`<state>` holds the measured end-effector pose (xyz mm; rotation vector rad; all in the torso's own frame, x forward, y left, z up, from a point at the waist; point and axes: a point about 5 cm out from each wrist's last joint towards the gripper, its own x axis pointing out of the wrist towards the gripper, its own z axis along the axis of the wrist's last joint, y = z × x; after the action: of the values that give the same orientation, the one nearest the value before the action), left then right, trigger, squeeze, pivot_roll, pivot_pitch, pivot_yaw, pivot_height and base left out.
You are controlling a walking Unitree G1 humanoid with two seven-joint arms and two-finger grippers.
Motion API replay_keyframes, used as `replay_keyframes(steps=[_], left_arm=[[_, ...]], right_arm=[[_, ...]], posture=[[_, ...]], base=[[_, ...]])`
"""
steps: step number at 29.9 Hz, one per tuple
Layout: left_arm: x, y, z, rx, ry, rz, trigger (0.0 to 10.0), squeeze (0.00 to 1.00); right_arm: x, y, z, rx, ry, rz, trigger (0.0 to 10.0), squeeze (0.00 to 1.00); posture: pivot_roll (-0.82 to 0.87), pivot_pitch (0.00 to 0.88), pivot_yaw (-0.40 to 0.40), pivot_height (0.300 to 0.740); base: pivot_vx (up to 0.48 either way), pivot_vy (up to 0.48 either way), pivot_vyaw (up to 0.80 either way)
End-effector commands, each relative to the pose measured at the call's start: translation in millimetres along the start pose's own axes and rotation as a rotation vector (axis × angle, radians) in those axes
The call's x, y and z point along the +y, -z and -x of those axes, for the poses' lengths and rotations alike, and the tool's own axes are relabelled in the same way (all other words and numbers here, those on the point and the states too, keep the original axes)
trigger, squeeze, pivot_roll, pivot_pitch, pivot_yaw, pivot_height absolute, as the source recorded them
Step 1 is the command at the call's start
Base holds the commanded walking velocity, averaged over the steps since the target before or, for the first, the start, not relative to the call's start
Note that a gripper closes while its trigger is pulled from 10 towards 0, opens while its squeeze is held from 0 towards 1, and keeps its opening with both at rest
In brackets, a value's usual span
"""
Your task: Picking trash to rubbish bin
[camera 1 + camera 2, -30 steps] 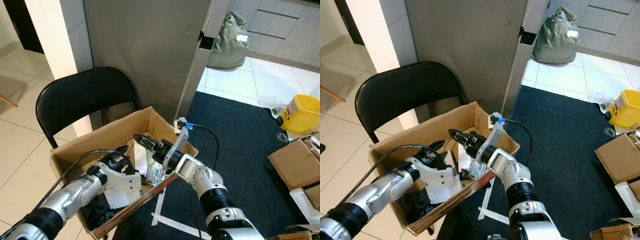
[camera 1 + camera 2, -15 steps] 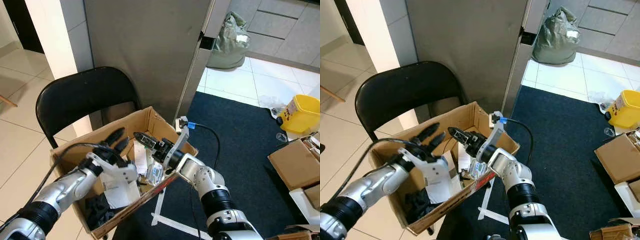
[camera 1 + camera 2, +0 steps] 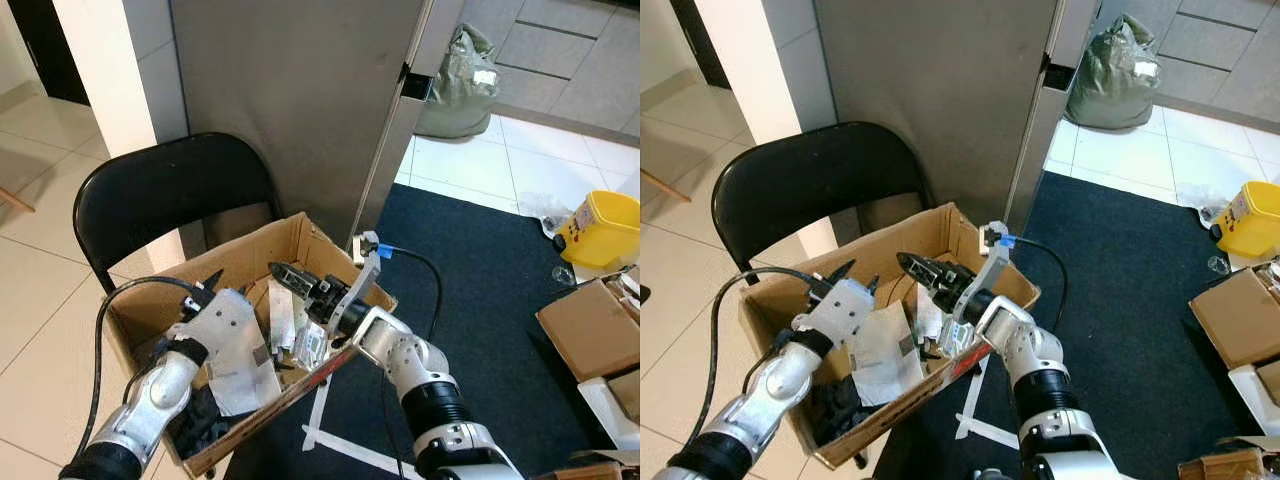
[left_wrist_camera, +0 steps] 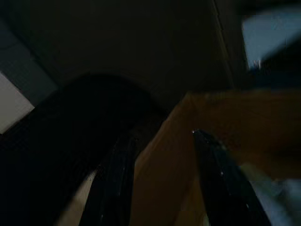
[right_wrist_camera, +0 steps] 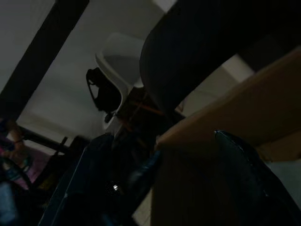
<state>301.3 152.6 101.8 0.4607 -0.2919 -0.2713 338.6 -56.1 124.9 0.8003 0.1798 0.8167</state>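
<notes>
left eye: cardboard box (image 3: 300,240) of paper trash (image 3: 240,370) sat before a black chair (image 3: 170,195); both grippers were over it.
left wrist: left gripper (image 4: 162,174) fingers spread, dim.
right wrist: right gripper (image 5: 164,183) fingers apparently spread, holding nothing.

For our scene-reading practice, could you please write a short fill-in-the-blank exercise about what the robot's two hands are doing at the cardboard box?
1. Both the left hand and the right hand are over the open brown ____ box.
2. The box rests on a black folding ____.
3. A yellow plastic bucket stands on the robot's ____ side.
4. The right hand's black fingers are ____.

Missing words: cardboard; chair; right; open
</notes>
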Motion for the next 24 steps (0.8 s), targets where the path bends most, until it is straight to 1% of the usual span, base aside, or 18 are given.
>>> replay_keyframes(steps=[1, 3, 5, 7, 9, 10, 12, 13, 14, 16, 17, 18, 19, 20, 21, 22, 23, 24], left_arm=[[-6.8, -5.2, -1.1, -0.014, 0.024, 0.146, 10.0, 0.0], [-9.7, -7.6, -3.9, -0.015, 0.066, 0.211, 10.0, 0.0], [-10.7, -8.3, -5.2, -0.012, 0.082, 0.226, 10.0, 0.0], [-10.6, -7.2, -7.0, 0.007, 0.097, 0.228, 10.0, 0.0], [-7.9, -5.3, -7.9, 0.019, 0.089, 0.173, 10.0, 0.0], [-7.9, -5.3, -7.9, 0.019, 0.089, 0.173, 10.0, 0.0], [-5.6, -4.4, -7.1, 0.027, 0.075, 0.139, 10.0, 0.0], [-5.3, -4.4, -2.8, 0.03, 0.07, 0.16, 10.0, 0.0], [-5.2, -4.4, -1.7, 0.03, 0.069, 0.167, 10.0, 0.0], [-4.1, -3.3, 1.5, 0.051, 0.038, 0.196, 10.0, 0.0], [-3.6, -4.3, 3.9, 0.056, 0.016, 0.221, 10.0, 0.0], [-3.6, -4.3, 3.9, 0.056, 0.016, 0.221, 10.0, 0.0], [-2.7, -7.1, 7.8, 0.056, -0.018, 0.257, 10.0, 0.0], [-1.7, -8.8, 10.2, 0.057, -0.041, 0.27, 10.0, 0.0], [-1.7, -8.8, 10.2, 0.057, -0.041, 0.27, 10.0, 0.0], [-0.1, -10.1, 12.8, 0.062, -0.074, 0.271, 10.0, 0.0], [2.2, -11.1, 15.2, 0.067, -0.111, 0.279, 10.0, 0.0], [10.5, -6.7, 20.9, 0.14, -0.225, 0.289, 10.0, 0.0]], right_arm=[[9.5, 12.1, -6.3, -0.03, -0.027, -0.017, 10.0, 0.0], [10.0, 11.7, -6.4, -0.035, -0.029, -0.013, 10.0, 0.0], [10.1, 11.5, -6.5, -0.036, -0.029, -0.012, 10.0, 0.0], [10.0, 11.3, -6.6, -0.037, -0.026, -0.003, 10.0, 0.0], [8.9, 11.1, -5.5, -0.028, -0.016, 0.046, 10.0, 0.0], [8.9, 11.1, -5.5, -0.028, -0.016, 0.046, 10.0, 0.0], [6.1, 10.4, -3.9, -0.022, 0.019, 0.119, 10.0, 0.0], [1.1, 6.2, -1.5, -0.032, 0.088, 0.245, 10.0, 0.0], [0.2, 5.1, -1.0, -0.036, 0.103, 0.276, 10.0, 0.0], [-2.9, -2.8, 2.2, -0.076, 0.16, 0.376, 10.0, 0.0], [-5.8, -12.0, 5.9, -0.126, 0.219, 0.445, 10.0, 0.0], [-5.8, -12.0, 5.9, -0.126, 0.219, 0.445, 10.0, 0.0], [-10.5, -26.7, 13.2, -0.207, 0.309, 0.515, 10.0, 0.0], [-13.4, -33.6, 18.0, -0.245, 0.349, 0.526, 10.0, 0.0], [-13.4, -33.6, 18.0, -0.245, 0.349, 0.526, 10.0, 0.0], [-17.1, -39.6, 23.6, -0.271, 0.388, 0.544, 10.0, 0.0], [-20.3, -44.4, 29.1, -0.283, 0.418, 0.578, 10.0, 0.0], [-30.6, -49.1, 43.5, -0.258, 0.488, 0.633, 10.0, 0.0]], posture=[[0.05, 0.134, -0.109, 0.74], [0.05, 0.133, -0.106, 0.74], [0.05, 0.133, -0.104, 0.74], [0.04, 0.133, -0.103, 0.74], [0.05, 0.132, -0.097, 0.74], [0.05, 0.132, -0.097, 0.74], [0.05, 0.132, -0.097, 0.74], [0.04, 0.132, -0.097, 0.74], [0.04, 0.132, -0.097, 0.74], [0.04, 0.135, -0.098, 0.74], [0.03, 0.134, -0.099, 0.74], [0.03, 0.134, -0.099, 0.74], [0.03, 0.136, -0.098, 0.74], [0.03, 0.137, -0.098, 0.74], [0.03, 0.137, -0.098, 0.74], [0.03, 0.139, -0.097, 0.74], [0.03, 0.139, -0.097, 0.74], [0.03, 0.14, -0.097, 0.74]], base=[[0.0, 0.0, 0.0], [0.0, 0.0, 0.0], [0.0, 0.0, 0.0], [0.0, 0.0, 0.0], [0.0, 0.0, 0.0], [0.0, 0.0, 0.0], [0.0, 0.0, 0.0], [0.0, 0.0, 0.0], [0.0, 0.0, 0.0], [0.0, 0.0, 0.0], [0.0, 0.0, 0.0], [0.0, 0.0, 0.0], [0.0, 0.0, 0.0], [0.0, 0.0, 0.0], [0.0, 0.0, 0.0], [0.0, 0.0, 0.0], [0.0, 0.0, 0.0], [0.0, 0.0, 0.0]])
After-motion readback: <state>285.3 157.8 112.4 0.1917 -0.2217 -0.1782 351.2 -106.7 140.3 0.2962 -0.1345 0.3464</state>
